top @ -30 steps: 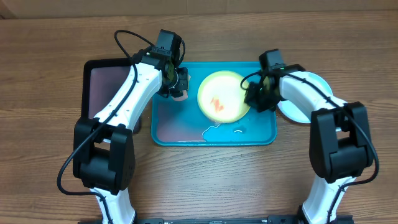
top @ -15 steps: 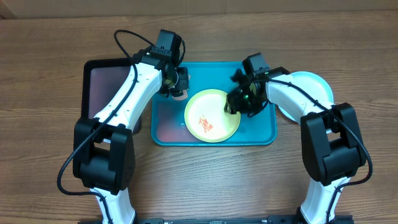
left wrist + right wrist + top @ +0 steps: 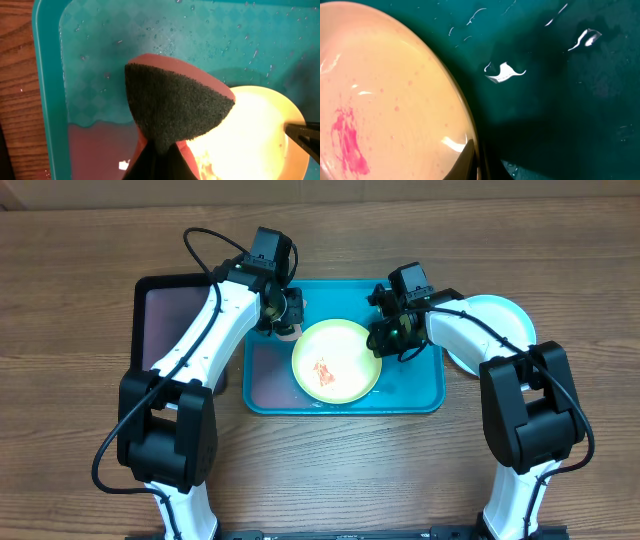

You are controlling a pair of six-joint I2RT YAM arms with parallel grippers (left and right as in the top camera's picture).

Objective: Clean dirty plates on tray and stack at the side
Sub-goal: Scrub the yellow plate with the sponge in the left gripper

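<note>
While holding the yellow-green plate (image 3: 336, 361) by its right rim, with the right gripper (image 3: 383, 338) closed down onto the thin edge, waits on the scrub. Plate near the middle of the tray (image 3: 425, 402), red smear (image 3: 323, 372) face up and unwiped; resting on the tray floor or lifted slightly off it, cannot tell from above. Left gripper (image 3: 285, 320) clamped on a sponge (image 3: 175, 107), dark scouring face outward, poised just beside the plate's upper-left edge over the wet tray floor; touching or not, cannot tell. Pinkish water pooled in the tray's left part. Pale mint plate (image 3: 500, 315) outside the tray on the table to the right, partly under the right arm, probably the start of the stack. Black tray (image 3: 165, 310) off to the left, out of play. Judged step: scrubbing stage for this plate, hold secured, wipe not yet begun. Next called for: carrying the sponge across onto the smear near the plate's centre, pressing flat and rubbing, with the rim grip firm against the push to stop a wet plate sliding or tipping. After that, lifting it out to the pale mint plate.
</note>
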